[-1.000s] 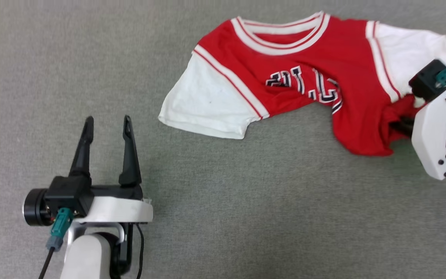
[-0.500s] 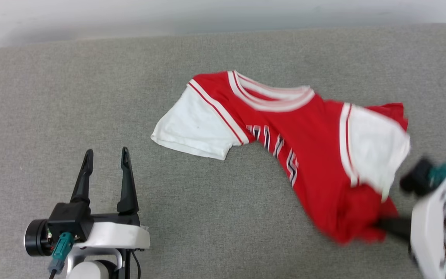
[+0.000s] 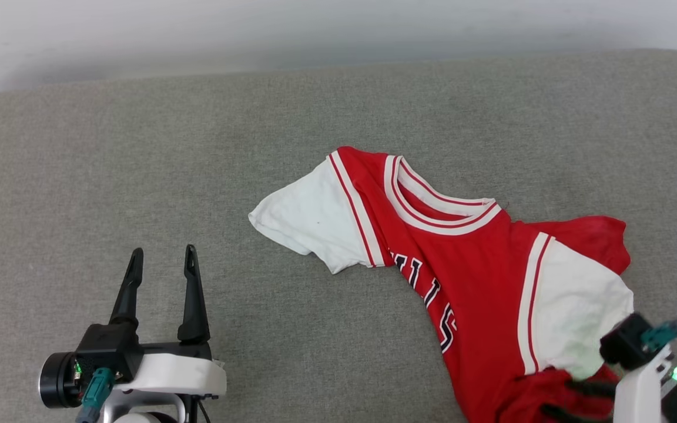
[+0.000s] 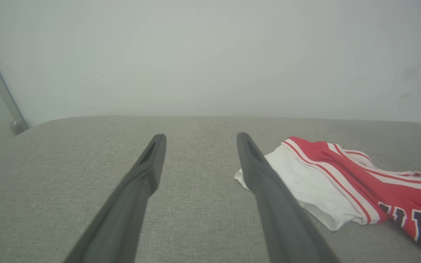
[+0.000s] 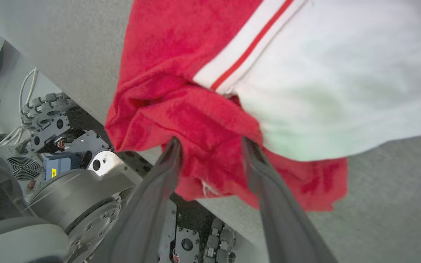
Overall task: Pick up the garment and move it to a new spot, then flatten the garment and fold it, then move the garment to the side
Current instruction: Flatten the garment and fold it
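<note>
The garment [image 3: 468,276] is a red jersey with white sleeves and striped collar trim, lying rumpled and slanted on the grey surface, collar toward the far side. My right gripper [image 3: 556,399], at the lower right, is opening at the bunched red hem. In the right wrist view its two fingers [image 5: 210,146] stand apart over that red fold of the garment [image 5: 196,73] at the surface's near edge. My left gripper [image 3: 162,258] stands open and holds nothing, well left of the white sleeve. In the left wrist view its fingers [image 4: 199,138] are spread, with the garment [image 4: 342,175] to their right.
The grey cushioned surface [image 3: 138,176] ends at a pale wall [image 3: 315,29] on the far side. Past the near edge, the right wrist view shows the robot's base [image 5: 49,146] with cables and metal parts. Bare cushion lies left of and beyond the garment.
The head camera has tilted, bringing the wall into view. My right gripper has dragged the garment by its hem toward the near right edge. The left gripper stays as it was.
</note>
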Robot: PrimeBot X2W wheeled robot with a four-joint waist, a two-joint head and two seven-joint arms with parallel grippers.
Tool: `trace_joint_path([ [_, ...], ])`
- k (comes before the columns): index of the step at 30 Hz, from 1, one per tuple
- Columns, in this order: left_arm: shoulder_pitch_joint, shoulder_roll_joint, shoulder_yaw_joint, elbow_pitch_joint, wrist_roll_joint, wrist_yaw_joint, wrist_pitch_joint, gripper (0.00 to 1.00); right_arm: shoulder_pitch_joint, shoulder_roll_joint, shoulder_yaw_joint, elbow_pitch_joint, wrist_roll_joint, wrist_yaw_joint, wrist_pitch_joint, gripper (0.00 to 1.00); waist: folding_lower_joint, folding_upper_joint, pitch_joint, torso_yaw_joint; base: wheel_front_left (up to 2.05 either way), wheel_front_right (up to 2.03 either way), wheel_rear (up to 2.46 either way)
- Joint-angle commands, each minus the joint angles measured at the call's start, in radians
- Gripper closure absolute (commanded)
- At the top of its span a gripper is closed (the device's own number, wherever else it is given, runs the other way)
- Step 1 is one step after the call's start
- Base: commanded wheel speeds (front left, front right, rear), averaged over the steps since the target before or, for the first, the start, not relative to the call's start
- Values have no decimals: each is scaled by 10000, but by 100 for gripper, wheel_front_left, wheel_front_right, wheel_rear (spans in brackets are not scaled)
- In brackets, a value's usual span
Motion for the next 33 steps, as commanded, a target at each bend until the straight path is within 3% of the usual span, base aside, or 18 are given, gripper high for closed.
trace_joint_path([
  [1,186,-7,20,34,30,59,-25,0,157,-196,-567,-438,-128,-3,128,0,1,0,-119,-70,0,0,0],
  [4,215,-7,12,37,27,69,-25,0,296,-443,-1158,-933,-219,-3,323,0,1,0,-189,-101,0,0,0],
  [8,296,-6,-10,8,29,80,-25,0,491,-786,-2681,-1979,-293,-3,643,0,1,0,-275,-113,0,0,0],
  [13,293,-7,-63,-39,2,100,-25,0,84,-249,-4895,-2699,-1141,-3,555,0,1,0,-187,-67,0,0,0],
  [17,38,-7,-181,-35,-9,88,-25,0,-782,215,-5575,-2749,-1955,-5,1318,0,1,0,50,56,0,0,0],
  [22,-311,-6,-322,-54,21,5,-25,0,-2522,435,-4795,-2121,-2191,-5,3126,0,1,0,503,332,0,0,0],
  [28,-840,-7,-555,-143,-24,30,-25,0,-4962,957,-3127,-411,-2047,-3,5436,0,1,0,1306,753,0,0,0],
  [33,-1291,-8,-787,-180,-137,77,-24,0,-6240,1633,-1981,1130,-2152,-5,6021,0,1,0,2035,1136,0,0,0],
])
